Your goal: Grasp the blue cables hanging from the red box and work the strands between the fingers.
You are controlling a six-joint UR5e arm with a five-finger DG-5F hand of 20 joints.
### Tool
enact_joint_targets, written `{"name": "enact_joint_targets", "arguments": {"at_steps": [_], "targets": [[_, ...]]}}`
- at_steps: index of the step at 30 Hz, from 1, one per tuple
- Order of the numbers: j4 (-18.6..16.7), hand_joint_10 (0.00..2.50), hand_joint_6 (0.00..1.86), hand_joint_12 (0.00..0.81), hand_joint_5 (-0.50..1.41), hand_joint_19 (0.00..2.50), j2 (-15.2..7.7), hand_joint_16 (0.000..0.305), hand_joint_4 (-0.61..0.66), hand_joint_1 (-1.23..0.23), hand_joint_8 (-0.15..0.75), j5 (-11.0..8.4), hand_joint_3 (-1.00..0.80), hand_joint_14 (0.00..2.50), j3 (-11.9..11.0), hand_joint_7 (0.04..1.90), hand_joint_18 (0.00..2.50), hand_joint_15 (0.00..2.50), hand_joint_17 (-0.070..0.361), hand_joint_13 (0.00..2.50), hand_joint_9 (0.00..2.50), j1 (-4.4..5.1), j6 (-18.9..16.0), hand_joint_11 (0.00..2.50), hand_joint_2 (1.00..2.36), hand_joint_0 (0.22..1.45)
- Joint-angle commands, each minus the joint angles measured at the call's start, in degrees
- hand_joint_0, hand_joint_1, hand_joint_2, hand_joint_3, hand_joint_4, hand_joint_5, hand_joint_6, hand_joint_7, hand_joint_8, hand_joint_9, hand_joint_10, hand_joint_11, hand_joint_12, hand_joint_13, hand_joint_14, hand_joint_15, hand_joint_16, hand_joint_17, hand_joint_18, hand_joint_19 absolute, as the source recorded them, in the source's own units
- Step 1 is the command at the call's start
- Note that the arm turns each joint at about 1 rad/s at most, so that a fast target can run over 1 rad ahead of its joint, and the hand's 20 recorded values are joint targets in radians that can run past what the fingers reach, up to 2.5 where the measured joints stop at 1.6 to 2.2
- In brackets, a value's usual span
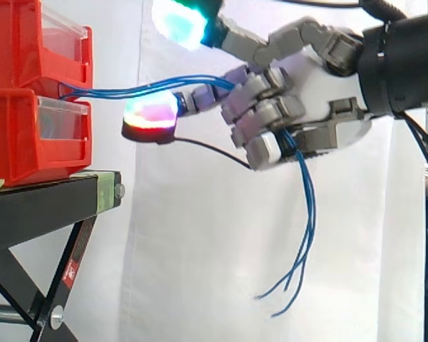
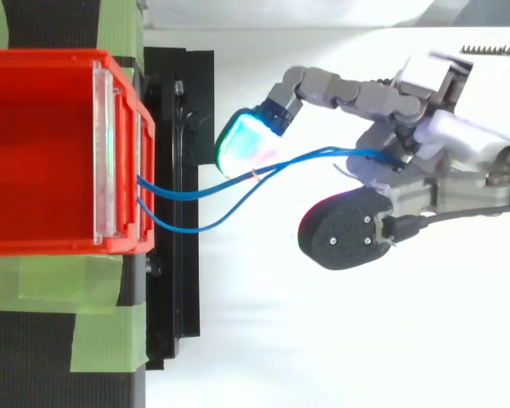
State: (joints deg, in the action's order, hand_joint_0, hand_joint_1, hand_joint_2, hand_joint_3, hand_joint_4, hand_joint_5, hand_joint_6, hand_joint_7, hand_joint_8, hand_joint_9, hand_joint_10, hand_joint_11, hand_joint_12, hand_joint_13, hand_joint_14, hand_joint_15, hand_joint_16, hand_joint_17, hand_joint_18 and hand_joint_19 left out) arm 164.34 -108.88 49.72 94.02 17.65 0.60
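Red bins (image 1: 18, 142) are stacked at the left on a black stand (image 1: 36, 206), whose top is strapped with green tape (image 2: 42, 280). The blue cables (image 1: 128, 90) are led out from the bins' front edge and drawn rightward through open air. They are clasped in the curled fingers of the hand (image 1: 314, 85), and their loose ends are left dangling below the palm. Glowing pads (image 1: 151, 114) are held out toward the bins, apart from them. Open room is seen between the bins and the hand and beneath the hand. A white curtain (image 1: 164, 249) is hung behind.
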Motion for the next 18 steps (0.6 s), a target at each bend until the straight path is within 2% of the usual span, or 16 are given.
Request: {"name": "enact_joint_targets", "arguments": {"at_steps": [1, 6, 9, 14, 18], "targets": [[1.4, 2.5, 0.07, 0.556, 0.11, 0.71, 0.0, 0.195, 0.08, -0.64, 0.508, -0.06, -0.94, 2.5, -1.9, 1.4, 2.3, 1.78, 0.146, 1.85, 1.75, -0.07, 0.4, 2.5, 1.0, 0.79], [4.0, 2.5, 0.18, 0.556, 0.08, 0.71, 0.0, 0.195, 0.08, -0.64, 0.508, -0.15, -0.88, 2.5, -2.7, 1.39, 2.3, 1.78, 0.146, 1.85, 1.75, 0.28, 1.3, 2.5, 1.01, 0.81], [4.1, 2.5, 0.21, 0.556, 0.08, 0.71, 0.0, 0.195, 0.09, -0.65, 0.508, -0.15, -0.86, 2.5, -2.7, 1.38, 2.3, 1.78, 0.146, 1.85, 1.75, 0.37, 1.3, 2.5, 1.01, 0.81], [4.2, 2.5, 0.23, 0.556, 0.06, 0.71, 0.0, 0.195, 0.11, -0.65, 0.508, -0.67, -0.99, 2.5, -2.7, 1.36, 2.3, 1.78, 0.146, 1.85, 1.75, 0.46, 1.3, 2.5, 1.0, 0.78], [4.2, 2.5, 0.24, 0.556, 0.06, 0.71, 0.0, 0.195, 0.11, -0.65, 0.508, -0.85, -1.0, 2.5, -2.7, 1.35, 2.3, 1.78, 0.146, 1.85, 1.75, 0.54, 1.5, 2.5, 1.0, 0.77]]}}
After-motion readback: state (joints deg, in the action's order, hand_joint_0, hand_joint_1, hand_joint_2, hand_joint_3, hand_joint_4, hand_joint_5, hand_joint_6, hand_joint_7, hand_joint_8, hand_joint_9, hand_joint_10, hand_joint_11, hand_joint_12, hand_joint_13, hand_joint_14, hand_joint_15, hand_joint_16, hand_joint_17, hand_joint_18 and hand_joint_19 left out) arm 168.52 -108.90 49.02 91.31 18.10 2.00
